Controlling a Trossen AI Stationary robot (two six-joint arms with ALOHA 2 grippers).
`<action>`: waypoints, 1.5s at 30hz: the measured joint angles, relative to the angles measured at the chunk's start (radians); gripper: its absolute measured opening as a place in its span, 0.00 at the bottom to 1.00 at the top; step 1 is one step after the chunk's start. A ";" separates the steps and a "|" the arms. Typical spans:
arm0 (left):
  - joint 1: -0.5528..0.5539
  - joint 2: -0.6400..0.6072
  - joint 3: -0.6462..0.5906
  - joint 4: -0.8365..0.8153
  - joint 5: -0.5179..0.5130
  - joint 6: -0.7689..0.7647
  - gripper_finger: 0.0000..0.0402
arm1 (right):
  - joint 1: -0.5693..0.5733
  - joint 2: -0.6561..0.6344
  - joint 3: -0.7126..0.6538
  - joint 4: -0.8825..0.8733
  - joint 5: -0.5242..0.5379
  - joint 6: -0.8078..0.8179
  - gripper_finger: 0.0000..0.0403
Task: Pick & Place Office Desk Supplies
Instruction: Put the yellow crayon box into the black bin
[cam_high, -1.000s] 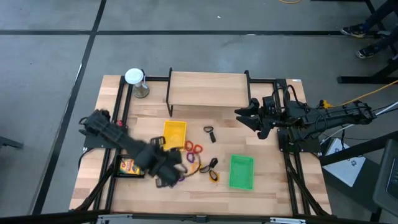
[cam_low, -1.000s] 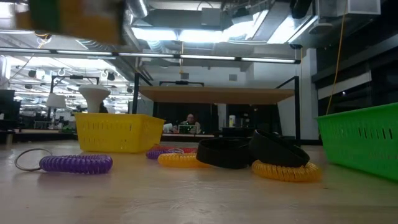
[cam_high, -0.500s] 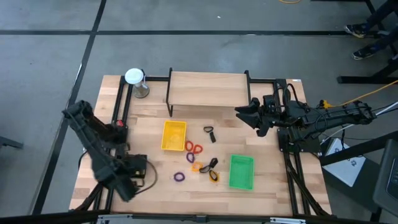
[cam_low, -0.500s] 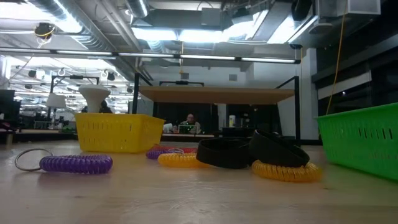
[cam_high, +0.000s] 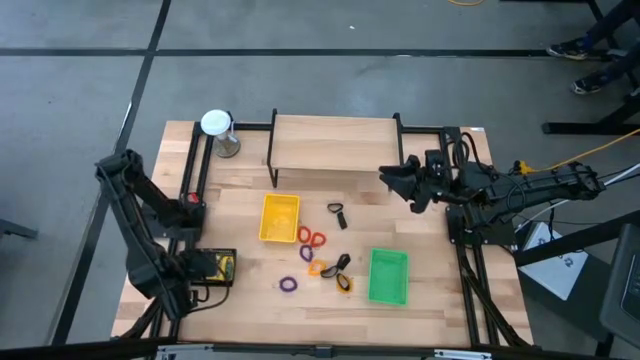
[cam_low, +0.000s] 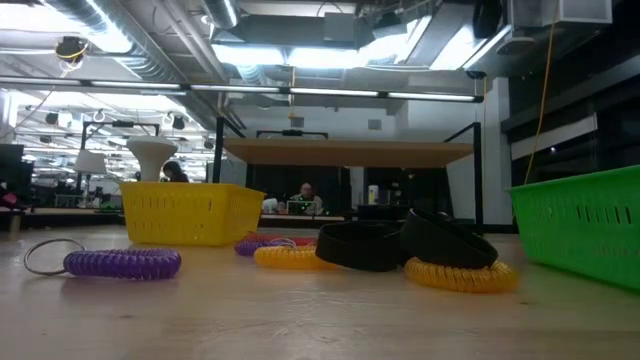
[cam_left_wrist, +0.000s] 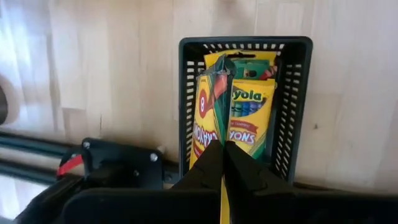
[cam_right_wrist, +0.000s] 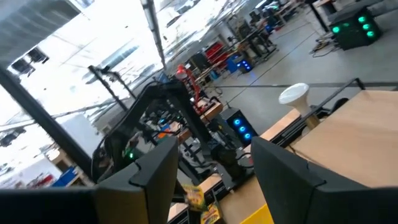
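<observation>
The left gripper (cam_left_wrist: 222, 163) has pulled back to the near left corner of the table. Its fingers are pressed tight together and hold a crayon box by its thin edge. A second ago it was over the rings in the middle.

Right under it sits the black tray (cam_left_wrist: 292, 112) with two crayon boxes (cam_left_wrist: 239, 109) inside. But that job is not done yet.

Farther out, the purple ring (cam_high: 288, 285), the orange rings (cam_high: 317, 268) and the black clips (cam_high: 337, 212) lie loose between the yellow tray (cam_high: 280, 218) and the green tray (cam_high: 388, 276). They are not sorted yet.

The right gripper (cam_high: 400, 183) waits at the far right with its fingers spread, holding nothing.
</observation>
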 joint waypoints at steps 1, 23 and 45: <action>-0.009 0.000 -0.019 0.024 -0.007 0.000 0.00 | 0.000 0.000 0.000 -0.001 0.007 0.005 0.51; -0.022 0.002 -0.169 0.170 -0.095 -0.035 0.00 | 0.000 0.033 0.000 -0.021 0.056 0.057 0.51; -0.023 0.002 -0.240 0.280 0.059 -0.032 0.17 | 0.000 0.044 0.000 -0.037 0.044 0.083 0.51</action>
